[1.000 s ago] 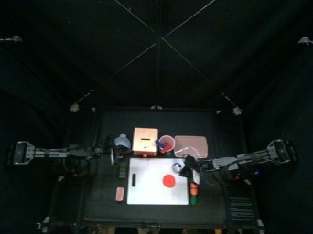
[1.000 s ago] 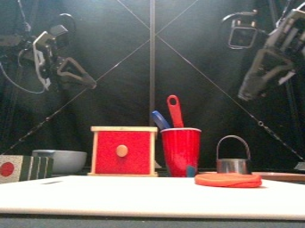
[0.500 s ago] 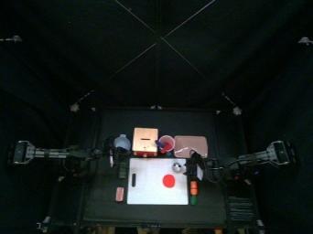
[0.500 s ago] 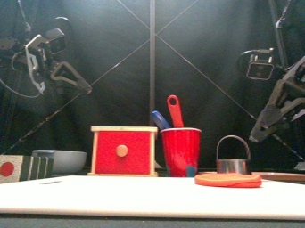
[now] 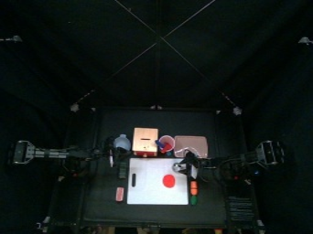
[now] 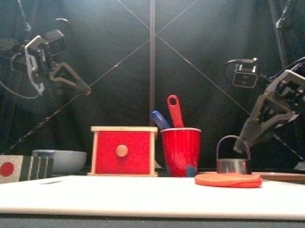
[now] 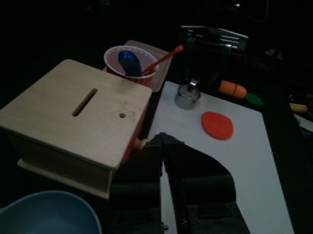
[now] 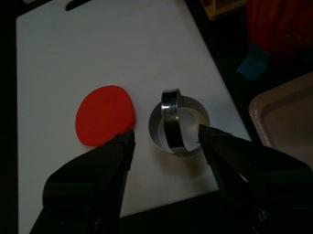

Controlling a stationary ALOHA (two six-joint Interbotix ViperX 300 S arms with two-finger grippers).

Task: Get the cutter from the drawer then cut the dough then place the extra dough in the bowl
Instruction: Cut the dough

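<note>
One dough disc [image 6: 227, 180], one cutter [image 8: 175, 121], one box [image 6: 124, 151], one bowl [image 6: 68, 160], two knives [image 6: 174, 108]

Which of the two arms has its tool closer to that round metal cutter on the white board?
Right. The right tool hangs just above the cutter, open, with a jaw toward either side. The left tool is high up, past the wooden box.

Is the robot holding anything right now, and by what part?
Nothing is held. The right end effector hangs open around the round metal cutter on the white cutting board, not closed on it. The left end effector is open and empty.
</note>
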